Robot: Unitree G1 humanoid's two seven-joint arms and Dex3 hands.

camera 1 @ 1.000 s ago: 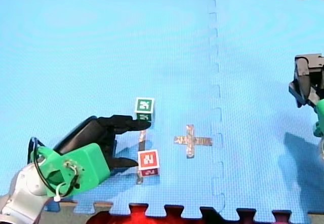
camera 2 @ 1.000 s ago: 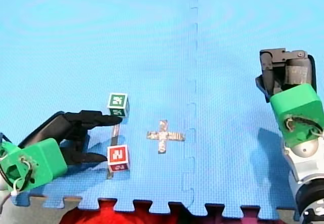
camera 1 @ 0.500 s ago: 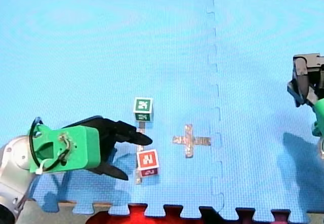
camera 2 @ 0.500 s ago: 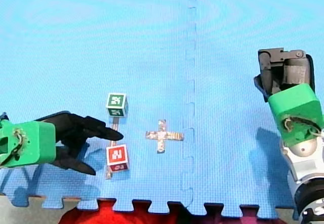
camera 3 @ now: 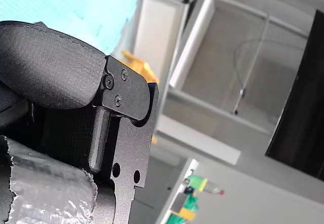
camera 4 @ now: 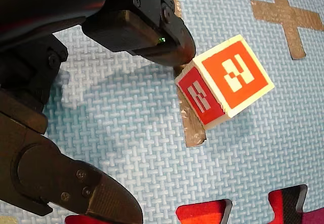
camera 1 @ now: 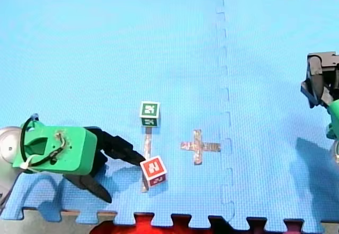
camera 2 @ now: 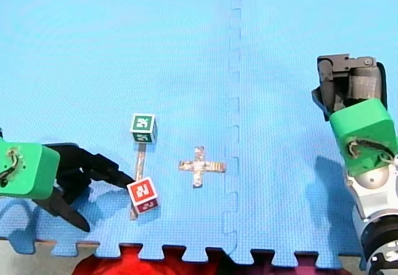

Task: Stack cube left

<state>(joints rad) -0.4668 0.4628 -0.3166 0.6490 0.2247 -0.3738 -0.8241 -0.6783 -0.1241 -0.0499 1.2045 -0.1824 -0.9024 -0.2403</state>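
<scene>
A green cube (camera 1: 150, 113) stands on the blue foam mat (camera 1: 106, 48), left of centre. A red cube (camera 1: 154, 171) sits nearer the front edge, turned askew, at the near end of a tape strip (camera 1: 148, 146). My left hand (camera 1: 123, 179) comes in from the lower left. One of its fingertips (camera 4: 174, 46) touches the red cube's (camera 4: 225, 82) left corner, while the thumb stays apart, down by the mat's front edge. It grasps nothing. My right hand (camera 2: 341, 88) hovers at the far right, away from both cubes.
A silver tape cross (camera 1: 199, 147) lies right of the cubes. The mat's jigsaw seam (camera 1: 225, 86) runs front to back beyond it. A red object (camera 1: 159, 227) shows past the mat's toothed front edge.
My left hand has drawn back to the left, its fingers dropping from beside the green cube to the red cube's corner. The red cube has turned slightly. The right hand stayed put.
</scene>
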